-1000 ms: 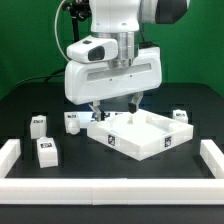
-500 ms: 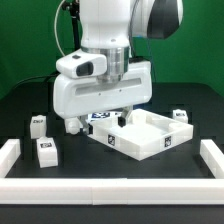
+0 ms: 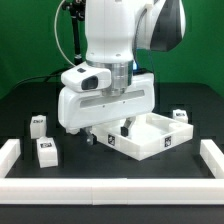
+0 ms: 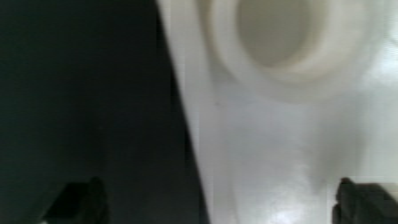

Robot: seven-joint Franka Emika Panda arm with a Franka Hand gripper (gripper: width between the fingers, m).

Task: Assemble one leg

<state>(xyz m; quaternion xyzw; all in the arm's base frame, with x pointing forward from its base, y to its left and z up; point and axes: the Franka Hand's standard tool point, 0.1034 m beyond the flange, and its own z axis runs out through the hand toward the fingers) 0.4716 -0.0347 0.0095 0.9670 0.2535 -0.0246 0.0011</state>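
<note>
Task part: small chunky white plastic leg [image 3: 45, 150] with black-and-white square tags on its faces, lower left of the exterior frame, sitting on the table near the left rail. Two more alike: a second leg [image 3: 38, 123] just above it in the frame, clear of it, and a third leg [image 3: 180, 116] at right centre, near the right corner of the large white square rimmed panel [image 3: 145, 148]. Can't tell if that one touches the panel. None of the three is in my grip. My gripper [image 3: 108, 130] hangs low at frame centre over the panel's left side; both fingers show below my white hand body in that view. In the wrist view my fingertips [image 4: 75, 200] sit spread wide apart with nothing pinched between them, so released. Under them is a white surface with a round hollow [image 4: 294, 40], next to bare black table; too blurred to say which part it is. Surface: matte black tabletop [image 3: 90, 168], fenced by chunky white border rails [image 3: 110, 188] along the bottom edge and both lower sides of the frame. Room: green backdrop [image 3: 25, 40] across the top, white cable [image 3: 62, 40] running down behind my arm at upper left.
</note>
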